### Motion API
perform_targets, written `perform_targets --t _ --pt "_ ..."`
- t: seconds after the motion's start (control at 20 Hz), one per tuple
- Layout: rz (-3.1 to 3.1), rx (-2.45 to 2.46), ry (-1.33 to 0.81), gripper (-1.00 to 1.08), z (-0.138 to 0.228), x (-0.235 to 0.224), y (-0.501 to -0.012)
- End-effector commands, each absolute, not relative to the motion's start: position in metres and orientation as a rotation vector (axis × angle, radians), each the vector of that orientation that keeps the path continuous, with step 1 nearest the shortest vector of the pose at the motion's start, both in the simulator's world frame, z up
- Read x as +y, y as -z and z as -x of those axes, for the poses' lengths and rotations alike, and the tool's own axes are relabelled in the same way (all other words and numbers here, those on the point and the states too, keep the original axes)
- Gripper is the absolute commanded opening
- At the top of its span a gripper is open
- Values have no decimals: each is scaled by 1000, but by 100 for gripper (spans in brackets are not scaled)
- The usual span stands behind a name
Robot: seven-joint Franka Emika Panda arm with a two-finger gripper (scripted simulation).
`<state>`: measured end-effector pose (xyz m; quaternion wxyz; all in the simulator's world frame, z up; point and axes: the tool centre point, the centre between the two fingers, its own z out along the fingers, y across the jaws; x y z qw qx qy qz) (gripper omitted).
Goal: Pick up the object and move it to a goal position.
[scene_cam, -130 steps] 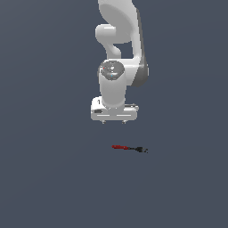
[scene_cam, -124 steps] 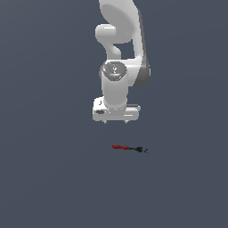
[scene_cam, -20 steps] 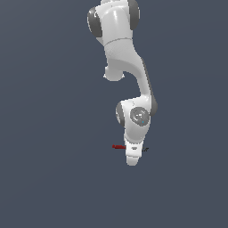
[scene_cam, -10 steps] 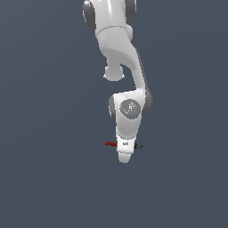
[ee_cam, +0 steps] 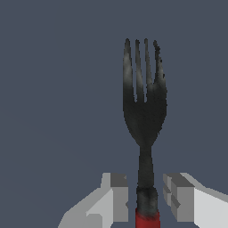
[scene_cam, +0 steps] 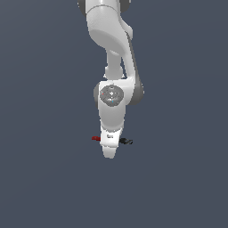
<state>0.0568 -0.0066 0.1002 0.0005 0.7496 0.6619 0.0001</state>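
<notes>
**Fork flanked by grey pads**

Seen from the wrist: a fork (ee_cam: 144, 111), four dark tines, scuffed black neck, handle turning red at the frame's edge. Held up off a plain, matte slate-blue table (scene_cam: 44, 178), featureless all round. Bracketed by the pincer (ee_cam: 145, 200), blocky grey fingers (ee_cam: 118, 196) closed, one on each side of the neck, gripping it. From the exterior view: glossy white arm planted over the fork's middle, red end poking out toward that view's left, black end toward its right.

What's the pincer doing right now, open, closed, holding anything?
Pincer: closed, fingers either side of the fork at its neck, gripping it.
</notes>
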Motion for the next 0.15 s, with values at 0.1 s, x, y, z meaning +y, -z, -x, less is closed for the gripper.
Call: perform_targets --t 0.1 --pt "-2354 2080 0 -100 -57 -14 -108"
